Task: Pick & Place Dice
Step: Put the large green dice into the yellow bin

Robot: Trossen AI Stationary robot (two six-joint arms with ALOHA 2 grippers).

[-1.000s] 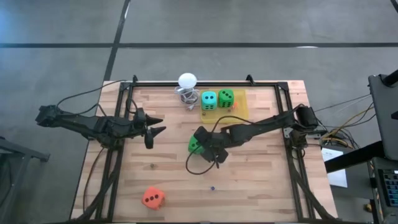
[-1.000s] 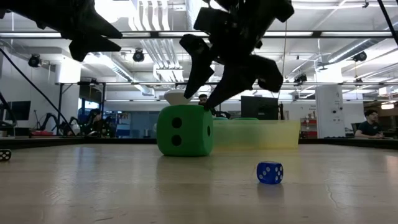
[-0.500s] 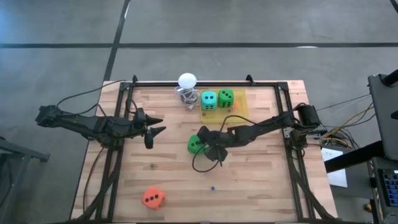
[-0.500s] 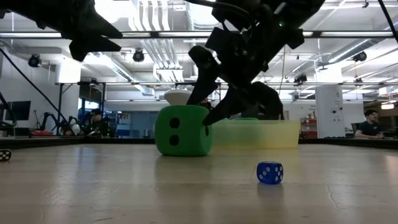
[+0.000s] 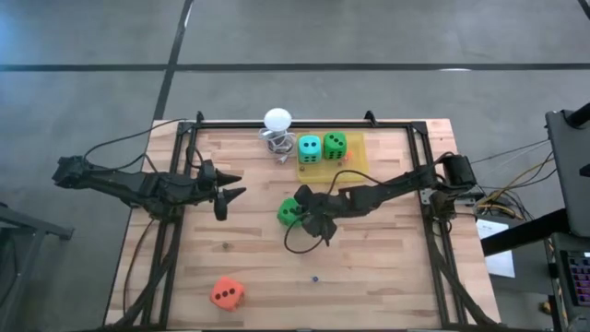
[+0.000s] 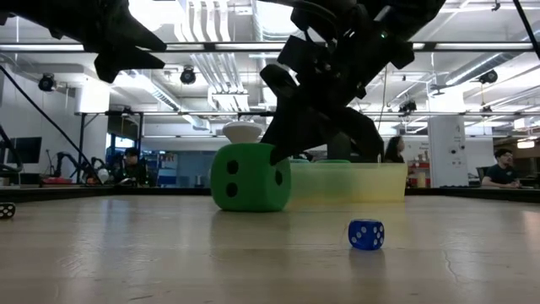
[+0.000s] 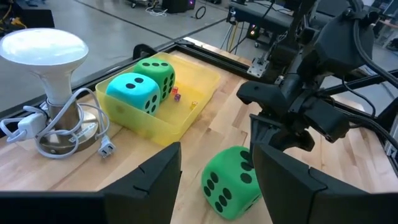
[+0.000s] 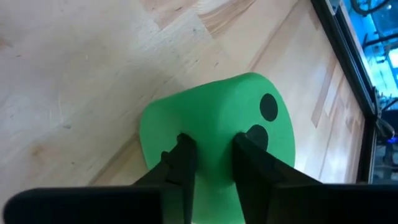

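Observation:
A bright green die (image 5: 289, 212) (image 6: 247, 177) rests on its underside at the middle of the wooden table. My right gripper (image 5: 302, 210) (image 8: 211, 165) reaches in from the right and is shut on it. My left gripper (image 5: 230, 190) hangs open above the table's left part, its fingers (image 7: 155, 180) clear of everything. A teal die (image 5: 309, 148) and a second green die (image 5: 335, 144) sit in the yellow tray (image 5: 356, 159) at the far edge. An orange-red die (image 5: 226, 293) lies near the front left. My right gripper pinches the green die's upper right part (image 8: 211, 140) between its two fingers (image 8: 180, 163), and the soft green body bulges out past them. The fingers slant down from the table's right side. The die stays on the table (image 6: 249, 207), upright.
A white ball lamp on a metal base (image 5: 277, 122) with its cord stands left of the tray. A tiny blue die (image 6: 366, 234) (image 5: 315, 277) lies toward the front. A black frame (image 5: 304, 123) borders the table. People show in the room behind.
My right gripper has come down onto the green die and has shut on its upper right part. The die has stayed where it was on the table.

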